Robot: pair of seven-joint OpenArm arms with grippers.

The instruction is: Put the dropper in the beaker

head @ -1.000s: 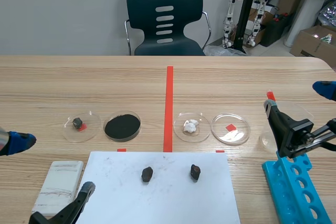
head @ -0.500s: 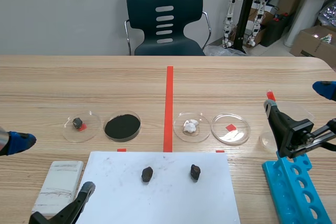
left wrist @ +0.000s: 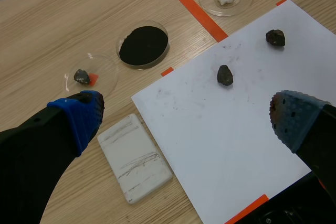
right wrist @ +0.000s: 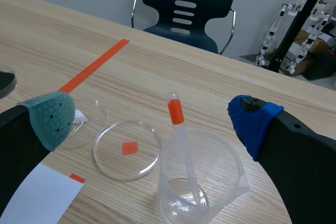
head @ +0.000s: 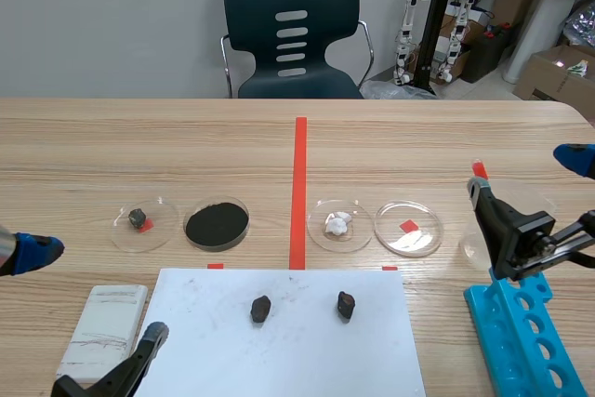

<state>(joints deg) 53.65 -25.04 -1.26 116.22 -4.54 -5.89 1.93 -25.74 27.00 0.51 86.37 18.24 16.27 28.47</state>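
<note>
Dropper point(head: 479, 171), clear plastic with an orange-red bulb, stands in the clear beaker point(head: 469, 246) near the right side of the wooden desk point(head: 418, 137) in the scene view. It is partly hidden behind the right claw point(head: 523, 172), whose fingers are spread wide. A blue plastic tube rack point(head: 521, 341) lies just beside the beaker, nearer the robot. The left claw point(head: 97, 291) hangs low at the left, also spread. From the left wrist, the left claw point(left wrist: 189, 114) is released above a white paper sheet point(left wrist: 236, 140) bearing two dark stones point(left wrist: 224, 75) point(left wrist: 275, 37), with a white rectangular block point(left wrist: 135, 158) beside the sheet. From the right wrist, the right claw point(right wrist: 152, 120) is released and grips nothing. Ahead of it the dropper point(right wrist: 175, 112) leans inside the beaker point(right wrist: 231, 171), tip at the bottom, bulb above the rim, beside a clear round dish point(right wrist: 113, 161).
</note>
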